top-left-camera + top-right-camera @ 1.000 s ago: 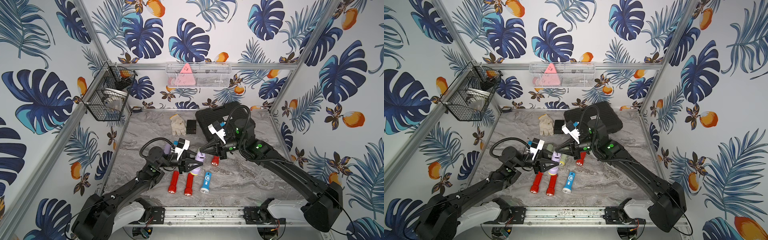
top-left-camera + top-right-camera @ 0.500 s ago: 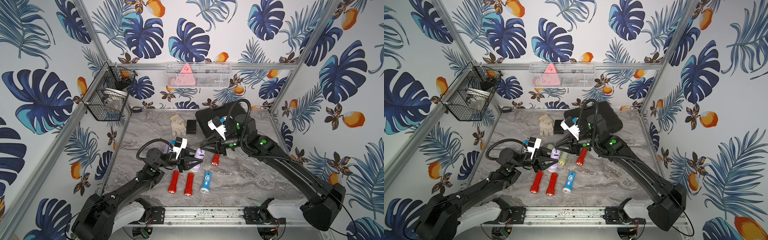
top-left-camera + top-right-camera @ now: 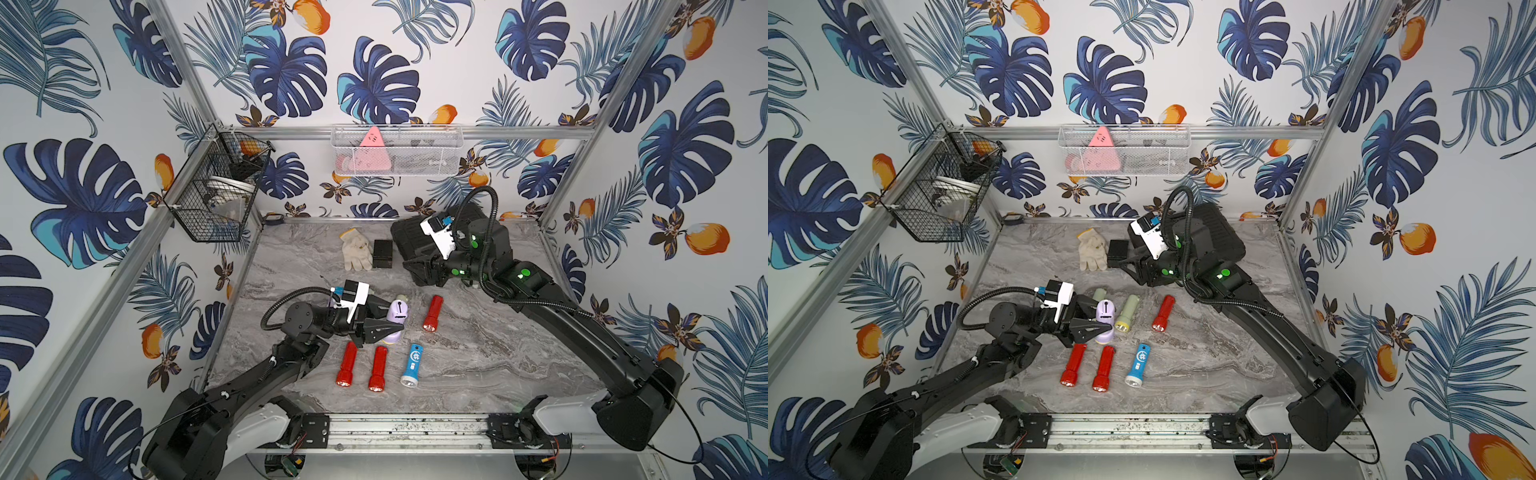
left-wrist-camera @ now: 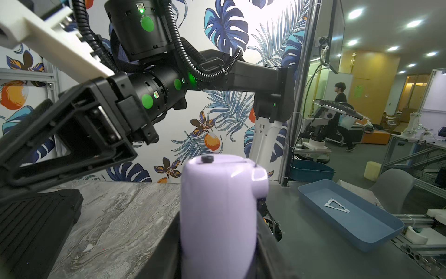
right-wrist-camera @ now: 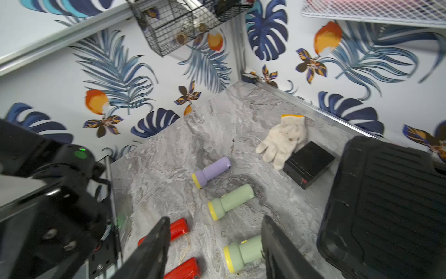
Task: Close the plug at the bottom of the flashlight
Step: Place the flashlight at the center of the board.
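My left gripper (image 3: pixel 392 322) is shut on a lilac flashlight (image 3: pixel 398 309), which it holds above the table with the bottom end tilted up. In the left wrist view the flashlight (image 4: pixel 217 193) fills the gap between the fingers (image 4: pixel 169 244). Its upper end (image 4: pixel 226 161) looks flat, with a thin seam and a small dark knob (image 4: pixel 207 158); I cannot tell the plug's state. My right gripper (image 3: pixel 411 272) hangs behind it, clear of the flashlight. Its jaws (image 5: pixel 214 251) stand open with nothing between them.
Lying on the marble are red flashlights (image 3: pixel 346 365) (image 3: pixel 378 368) (image 3: pixel 432 313), a blue one (image 3: pixel 412 363), green ones (image 3: pixel 1127 311) (image 5: pixel 229 200) and a second lilac one (image 5: pixel 212 171). At the back are a glove (image 3: pixel 356 249), a black box (image 3: pixel 382 253) and a black case (image 3: pixel 1221 237).
The right gripper has left the flashlight's end, drawn back toward the rear and opened. The left gripper keeps its hold and has shifted only slightly.
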Robot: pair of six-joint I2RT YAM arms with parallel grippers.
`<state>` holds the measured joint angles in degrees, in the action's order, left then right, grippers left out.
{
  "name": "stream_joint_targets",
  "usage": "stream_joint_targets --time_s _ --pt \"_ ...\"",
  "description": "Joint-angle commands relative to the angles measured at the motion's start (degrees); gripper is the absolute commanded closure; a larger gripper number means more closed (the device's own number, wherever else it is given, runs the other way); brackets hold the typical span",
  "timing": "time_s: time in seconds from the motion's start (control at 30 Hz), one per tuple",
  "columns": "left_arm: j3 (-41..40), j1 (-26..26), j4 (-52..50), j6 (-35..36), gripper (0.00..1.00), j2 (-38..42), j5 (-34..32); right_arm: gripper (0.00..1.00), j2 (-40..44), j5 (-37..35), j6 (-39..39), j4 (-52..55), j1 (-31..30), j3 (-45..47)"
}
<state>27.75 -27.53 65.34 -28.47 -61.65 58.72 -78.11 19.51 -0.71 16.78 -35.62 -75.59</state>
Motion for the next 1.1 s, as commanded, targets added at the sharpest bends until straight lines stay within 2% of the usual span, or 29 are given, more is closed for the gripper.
stream_joint_targets --time_s 0.0,0.13,0.23,0.33,0.5,0.67,0.77,0.87,0.93,1.07 --pt "-0.1 -0.3 -4.44 3.0 1.0 1.07 -4.57 0.31 0.57 -13.94 2.54 -3.53 1.14 3.59" --pt "-0.85 -2.7 -14.54 7.89 1.0 3.37 -11.9 0.27 -0.07 -19.11 8.65 -4.89 7.25 8.96" --pt "-1.28 -4.34 -23.58 11.13 1.0 5.38 -18.66 0.22 -0.78 -16.66 14.67 -8.48 15.22 14.29" --pt "-0.63 -4.44 -35.03 14.03 1.0 7.47 -25.75 0.16 -1.26 -13.66 17.5 -12.58 20.46 17.78" --pt "4.27 -4.42 -58.06 17.4 1.0 10.49 -37.07 0.07 -2.38 -16.21 15.75 -13.61 22.59 19.09" --pt "7.66 -4.36 -75.84 17.0 1.0 12.14 -52.65 0.0 -1.74 -20.62 14.77 -12.88 22.87 20.5" --pt "9.95 -4.08 -84.94 15.89 1.0 12.25 -62.58 0.0 -0.45 -21.33 14.27 -13.14 22.96 21.17" --pt "12.49 -2.98 -91.81 17.79 1.0 10.83 -66.37 0.0 0.7 -22.56 13.81 -12.05 22.96 20.87" --pt "13.6 -1.45 -94.97 15.95 1.0 8.78 -69.19 0.0 1.53 -23.43 13.61 -12.25 22.96 21.28" --pt "14.0 3.42 -96.02 12.18 1.0 4.68 -65.78 0.0 2.95 -23.69 13.28 -12.21 22.96 21.72"
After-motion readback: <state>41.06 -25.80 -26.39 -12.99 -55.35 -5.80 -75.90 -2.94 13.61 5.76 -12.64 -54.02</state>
